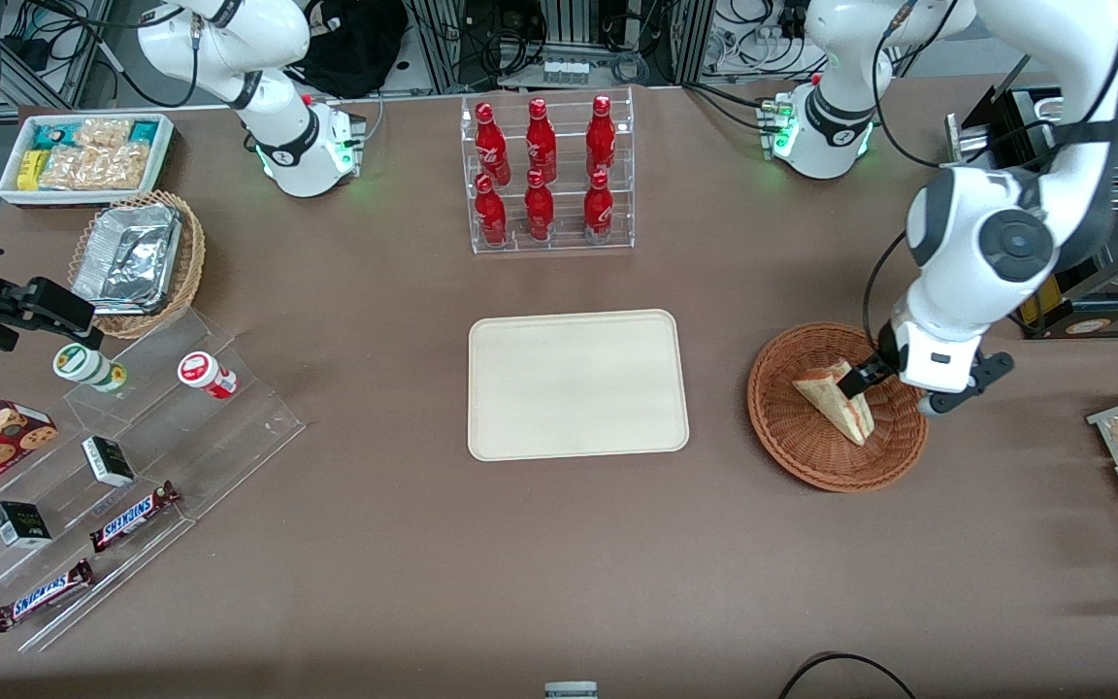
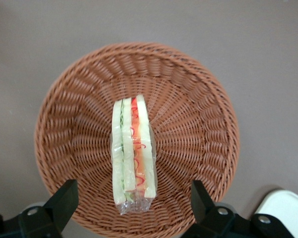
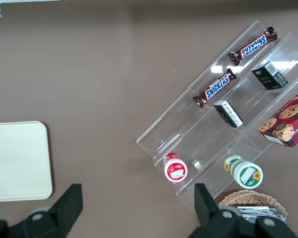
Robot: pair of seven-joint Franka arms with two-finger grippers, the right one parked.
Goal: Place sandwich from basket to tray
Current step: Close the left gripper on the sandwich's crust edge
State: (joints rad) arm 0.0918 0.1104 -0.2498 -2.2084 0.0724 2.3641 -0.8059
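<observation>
Tool poised over the sandwich, nothing gripped yet.

On the bench, the tray lay bare at the centre, likely kept free to receive the load. Toward the working arm's end, at the tray's 3 o'clock, sat the basket with the sandwich resting in it on edge, filling stripes up, its point toward 11 o'clock in the front view. The tool hung above the basket's middle, close to the bread. In the wrist view the tool stood wide, one finger on each flank of the sandwich and clear of both faces, seemingly lined up so that closing would pinch the flat bread sides rather than the filling edge, with the basket ringing it all.
</observation>
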